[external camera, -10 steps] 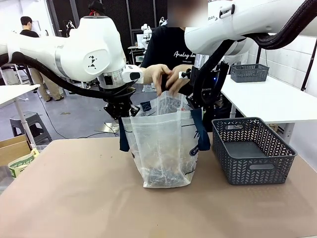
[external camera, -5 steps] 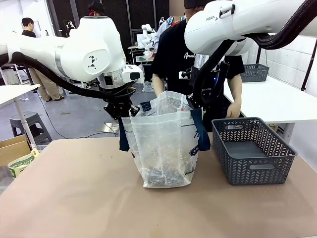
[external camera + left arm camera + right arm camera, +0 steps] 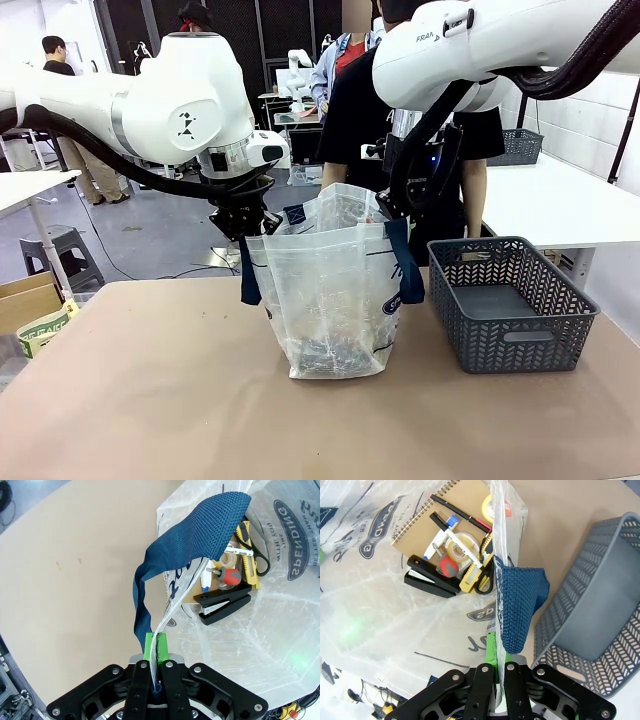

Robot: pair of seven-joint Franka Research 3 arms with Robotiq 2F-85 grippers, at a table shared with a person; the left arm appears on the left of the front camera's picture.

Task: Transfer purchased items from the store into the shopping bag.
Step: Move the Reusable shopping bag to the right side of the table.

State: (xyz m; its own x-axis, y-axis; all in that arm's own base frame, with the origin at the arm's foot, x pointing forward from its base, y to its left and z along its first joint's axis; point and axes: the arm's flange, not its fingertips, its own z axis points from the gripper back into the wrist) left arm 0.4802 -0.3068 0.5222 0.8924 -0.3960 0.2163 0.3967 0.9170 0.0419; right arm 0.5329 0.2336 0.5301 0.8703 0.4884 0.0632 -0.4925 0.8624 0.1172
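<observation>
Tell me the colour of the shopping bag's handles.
Navy blue, woven; the handle shows best in the left wrist view.

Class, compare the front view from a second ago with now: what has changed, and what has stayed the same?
The person has shifted a little and still stands upright behind the shopping bag. Unchanged: the left gripper and right gripper stay clamped on the bag's rim, holding it open, and the grey basket sits empty beside it.

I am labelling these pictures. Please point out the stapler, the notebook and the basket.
stapler (image 3: pixel 431 586), right wrist view, on its black base.
notebook (image 3: pixel 419 526), right wrist view, on the bare brown cover.
basket (image 3: pixel 515 340), front view, on the near mesh wall.
</observation>
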